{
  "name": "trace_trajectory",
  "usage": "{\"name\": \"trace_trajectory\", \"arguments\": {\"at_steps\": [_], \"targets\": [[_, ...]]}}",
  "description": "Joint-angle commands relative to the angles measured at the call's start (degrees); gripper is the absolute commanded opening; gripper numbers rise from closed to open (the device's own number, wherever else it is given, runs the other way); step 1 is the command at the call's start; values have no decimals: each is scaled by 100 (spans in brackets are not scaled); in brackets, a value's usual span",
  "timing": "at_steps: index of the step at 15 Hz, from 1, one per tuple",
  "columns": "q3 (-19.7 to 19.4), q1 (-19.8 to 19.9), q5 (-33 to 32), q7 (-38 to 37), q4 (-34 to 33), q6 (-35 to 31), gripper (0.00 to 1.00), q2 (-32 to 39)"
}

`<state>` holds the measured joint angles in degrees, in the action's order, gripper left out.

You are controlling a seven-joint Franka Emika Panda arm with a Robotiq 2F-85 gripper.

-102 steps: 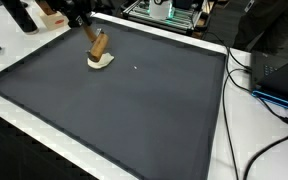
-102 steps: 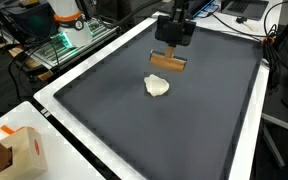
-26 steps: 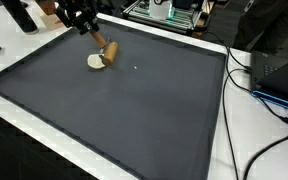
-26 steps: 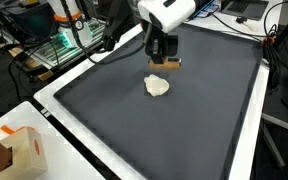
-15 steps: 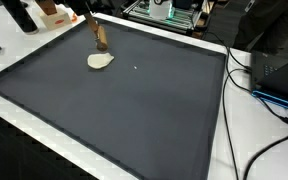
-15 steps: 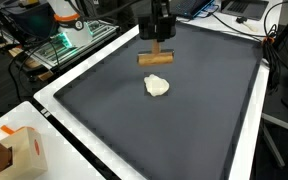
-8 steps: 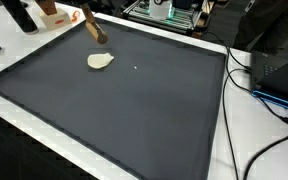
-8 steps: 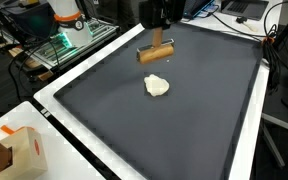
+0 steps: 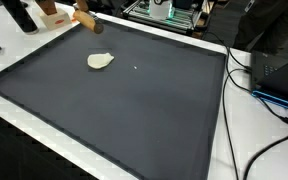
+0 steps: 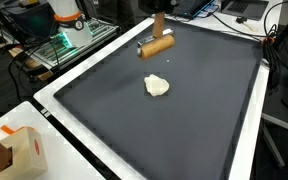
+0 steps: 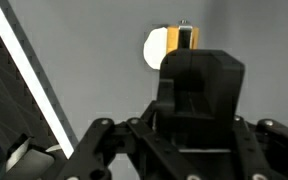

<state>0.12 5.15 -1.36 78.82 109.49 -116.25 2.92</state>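
gripper is clamped on the wooden roller, which hangs tilted in the air over the far side of the dark mat, well apart from the dough lump lying nearer the middle. Reads as a lift-clear step. The next move calls for levelling the roller before any contact.

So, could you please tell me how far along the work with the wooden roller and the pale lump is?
Done, it seems: the pale lump lies flattish on the dark mat. In hand: the gripper holds the wooden roller in the air, apart from the lump. Left: the roller is not yet set down.
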Motion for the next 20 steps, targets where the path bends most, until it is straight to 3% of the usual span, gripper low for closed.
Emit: {"name": "trace_trajectory", "arguments": {"at_steps": [1,2,3,11,12,20], "targets": [[-82,-73,-169,421,102,87,24,-283],[-89,-76,-180,482,84,127,24,-319],[-89,-83,-12,289,-13,20,49,-107],[-99,-88,-31,391,-11,65,49,-177],[-99,-88,-31,393,-11,65,24,-177],[-52,71,687,1694,86,74,24,748]]}}
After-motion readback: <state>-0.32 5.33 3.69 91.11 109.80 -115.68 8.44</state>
